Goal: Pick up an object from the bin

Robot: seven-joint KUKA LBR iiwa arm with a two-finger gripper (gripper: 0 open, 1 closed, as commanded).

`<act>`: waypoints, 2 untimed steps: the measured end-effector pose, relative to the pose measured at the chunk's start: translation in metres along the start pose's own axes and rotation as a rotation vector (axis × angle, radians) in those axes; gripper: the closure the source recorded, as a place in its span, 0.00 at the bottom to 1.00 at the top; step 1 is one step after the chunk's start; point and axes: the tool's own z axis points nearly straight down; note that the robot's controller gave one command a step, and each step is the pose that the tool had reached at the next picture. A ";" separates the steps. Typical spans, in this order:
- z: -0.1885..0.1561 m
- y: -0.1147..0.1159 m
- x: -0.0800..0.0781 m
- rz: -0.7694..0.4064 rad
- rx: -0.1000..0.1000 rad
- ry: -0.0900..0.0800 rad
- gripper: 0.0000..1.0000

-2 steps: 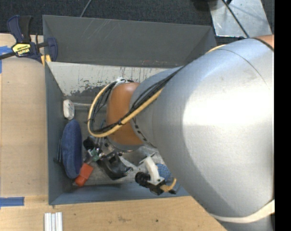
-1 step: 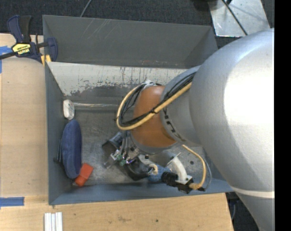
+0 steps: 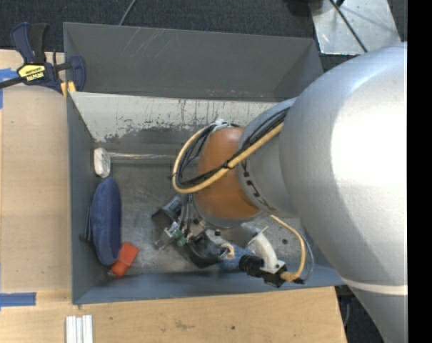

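Grey metal bin (image 3: 194, 63) is entered by the arm (image 3: 344, 156), its gripper (image 3: 174, 227) lowered mid-floor — apart or together cannot be told. A long blue thing (image 3: 105, 216) is laid along the left wall, an orange piece (image 3: 123, 257) at its near end, a white piece (image 3: 101, 161) past its far end.

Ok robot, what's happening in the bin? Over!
Gripper down in bin. Blue pouch, orange block lie apart at left.
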 end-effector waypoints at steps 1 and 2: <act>-0.017 -0.001 0.000 -0.002 0.024 0.003 1.00; -0.074 -0.001 0.000 -0.003 0.021 0.002 1.00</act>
